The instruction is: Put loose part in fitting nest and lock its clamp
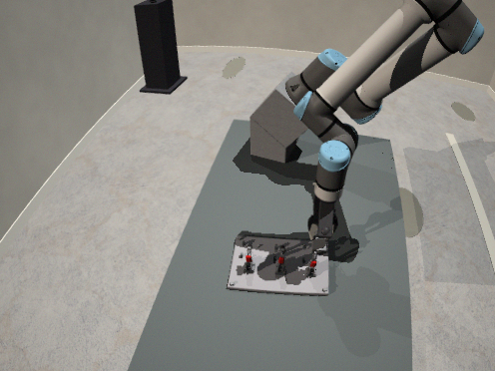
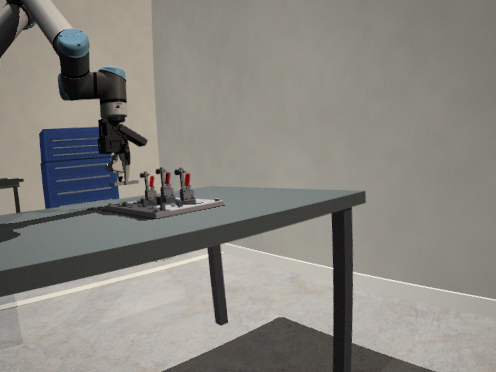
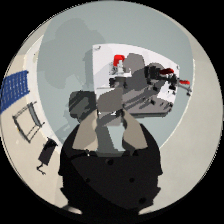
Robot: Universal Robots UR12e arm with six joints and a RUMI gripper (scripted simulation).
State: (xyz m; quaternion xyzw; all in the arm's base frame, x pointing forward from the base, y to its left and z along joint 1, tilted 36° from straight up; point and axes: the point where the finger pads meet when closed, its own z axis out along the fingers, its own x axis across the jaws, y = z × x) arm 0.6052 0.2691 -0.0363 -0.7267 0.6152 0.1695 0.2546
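Note:
My gripper (image 1: 319,237) (image 2: 125,180) (image 3: 109,109) is shut on a flat, thin part (image 2: 133,182) (image 3: 110,100), held level above the fixture plate (image 1: 301,287) (image 2: 212,203) (image 3: 102,56). In the top view it hangs over the plate's right end, at the edge nearer the robot base. Three clamps stand in a row with red handles: the right one (image 1: 313,264) (image 3: 119,60), the middle one (image 1: 281,260) (image 3: 167,71) and the left one (image 1: 248,258) (image 3: 184,82). The handles stand up and the bars are raised. The pads are too small and shadowed to tell apart.
The fixture lies on the grey-green table (image 1: 210,319) (image 2: 280,210). The upright clamps rise close beside the held part, the right one nearest. The robot's base block (image 1: 274,130) stands farther back. A blue cabinet (image 2: 75,175) stands behind the table.

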